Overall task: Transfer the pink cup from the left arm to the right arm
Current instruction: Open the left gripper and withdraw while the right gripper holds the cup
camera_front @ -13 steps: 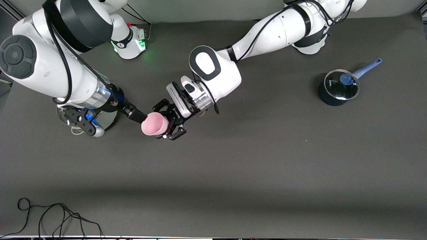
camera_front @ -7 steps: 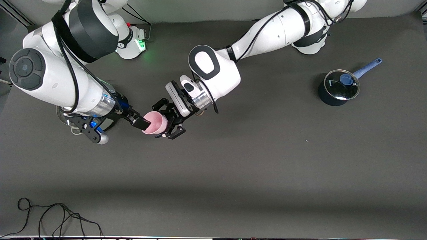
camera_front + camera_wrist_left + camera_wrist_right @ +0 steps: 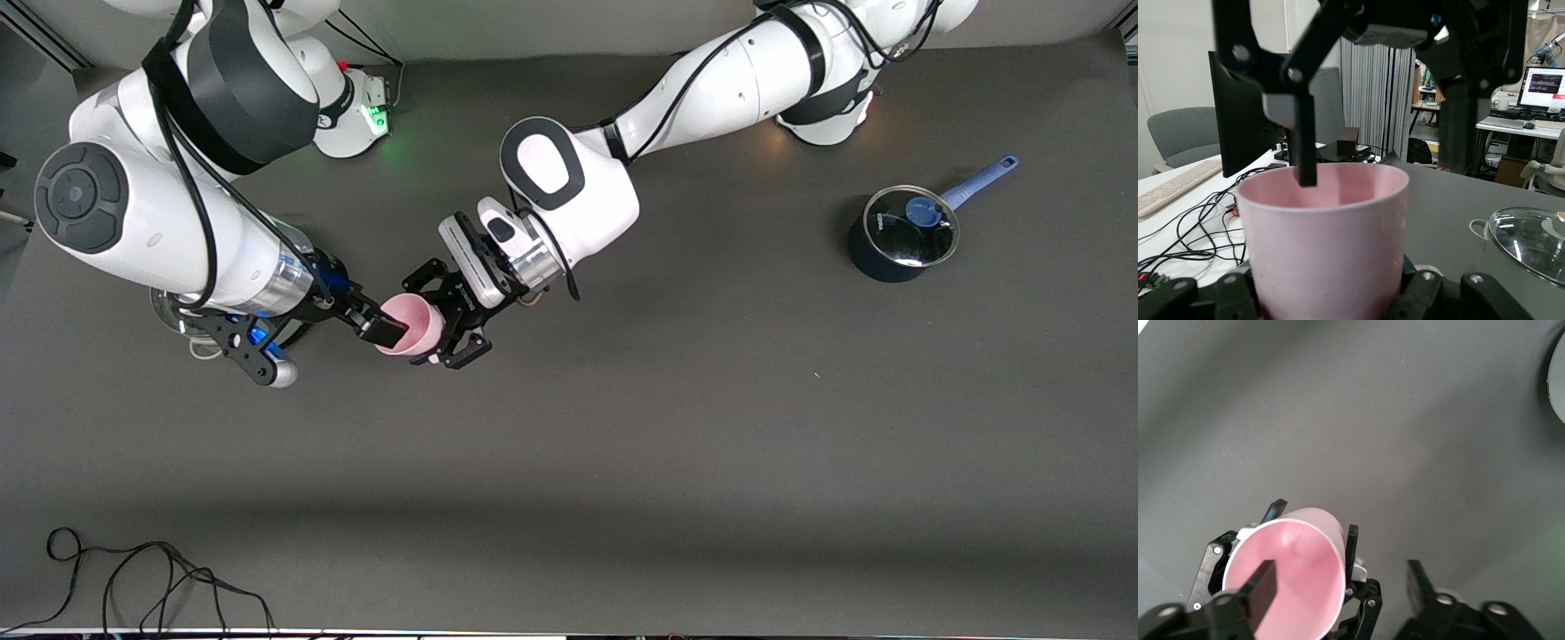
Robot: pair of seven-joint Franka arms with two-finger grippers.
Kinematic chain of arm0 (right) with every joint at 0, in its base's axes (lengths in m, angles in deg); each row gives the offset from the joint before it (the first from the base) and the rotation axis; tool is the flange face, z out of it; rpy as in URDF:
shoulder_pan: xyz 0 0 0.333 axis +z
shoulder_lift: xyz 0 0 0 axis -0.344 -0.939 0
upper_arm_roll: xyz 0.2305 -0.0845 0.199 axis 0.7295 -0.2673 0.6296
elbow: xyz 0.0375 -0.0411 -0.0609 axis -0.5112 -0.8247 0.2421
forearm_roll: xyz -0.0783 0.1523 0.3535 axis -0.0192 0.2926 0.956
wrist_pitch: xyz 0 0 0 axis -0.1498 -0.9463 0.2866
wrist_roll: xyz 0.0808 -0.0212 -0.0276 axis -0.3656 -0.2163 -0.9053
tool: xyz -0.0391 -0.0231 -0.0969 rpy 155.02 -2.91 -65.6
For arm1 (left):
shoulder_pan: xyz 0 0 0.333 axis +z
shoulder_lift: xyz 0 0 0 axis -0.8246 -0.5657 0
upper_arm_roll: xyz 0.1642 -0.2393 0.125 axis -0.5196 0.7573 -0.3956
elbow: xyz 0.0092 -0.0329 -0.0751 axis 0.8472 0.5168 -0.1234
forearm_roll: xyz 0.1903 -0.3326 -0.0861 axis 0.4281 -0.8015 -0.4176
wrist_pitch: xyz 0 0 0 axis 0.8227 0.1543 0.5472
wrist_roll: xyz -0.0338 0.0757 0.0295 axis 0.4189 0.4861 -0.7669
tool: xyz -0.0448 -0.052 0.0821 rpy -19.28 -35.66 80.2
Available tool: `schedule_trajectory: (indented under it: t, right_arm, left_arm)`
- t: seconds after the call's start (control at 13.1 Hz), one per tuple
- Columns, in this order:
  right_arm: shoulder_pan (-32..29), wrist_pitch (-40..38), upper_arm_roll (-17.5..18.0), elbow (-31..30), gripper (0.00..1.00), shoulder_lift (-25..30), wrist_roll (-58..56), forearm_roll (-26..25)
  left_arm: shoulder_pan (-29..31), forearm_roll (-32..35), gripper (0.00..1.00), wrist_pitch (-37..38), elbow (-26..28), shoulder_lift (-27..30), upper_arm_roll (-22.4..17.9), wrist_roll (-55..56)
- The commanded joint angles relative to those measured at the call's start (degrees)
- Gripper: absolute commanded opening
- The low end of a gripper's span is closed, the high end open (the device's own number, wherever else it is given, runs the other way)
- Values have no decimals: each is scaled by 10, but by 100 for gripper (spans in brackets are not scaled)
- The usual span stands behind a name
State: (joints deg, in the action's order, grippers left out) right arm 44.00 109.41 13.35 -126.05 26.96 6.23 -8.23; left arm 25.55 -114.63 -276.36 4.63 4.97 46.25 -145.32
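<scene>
You see the dark counter [image 3: 676,462] carrying both arms' bases along its edge farthest from the front camera. The right arm reaches in from its end of the counter, and the left arm stretches across to meet it over the middle of the counter, toward the right arm's end.

A dark lidded saucepan [image 3: 900,236] with a blue handle stands toward the left arm's end. A loose black cable [image 3: 151,578] lies at the counter's near edge.

The left pincer [image 3: 442,327] is clamped on the base of the pink cup [image 3: 409,325], holding it upright above the counter, mouth up.

The right pincer [image 3: 384,331] is spread open at the cup's rim: one finger [image 3: 1261,590] reaches inside the mouth, the other [image 3: 1421,581] stays outside the wall.
</scene>
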Motion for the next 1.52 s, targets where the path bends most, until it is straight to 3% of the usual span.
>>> schedule_trajectory:
  t: [0.0,0.3,0.38,0.76,0.84,0.91,1.45]
  right_arm:
    - [0,-3,-3,17,51,-8,14,16]
    - [0,-4,-2,18,4,-8,28,16]
    - [0,-4,-2,18,0,-8,28,16]
    - [1,-5,-2,18,0,-8,29,16]
    - [0,-5,-2,18,0,-8,29,16]
    - [0,-4,-2,18,0,-8,29,16]
    - [-1,8,-11,31,0,-9,21,0]
  left_arm:
    - [-15,3,0,-6,-18,2,-10,7]
    - [-15,3,0,-7,-18,2,-10,7]
    - [-15,3,0,-6,-18,2,-10,7]
    - [-15,3,0,-5,-18,2,-6,10]
    - [-14,5,76,-1,-18,2,-10,25]
    - [-15,18,100,-2,-18,3,-19,31]
    - [-12,47,100,-1,-17,6,-25,34]
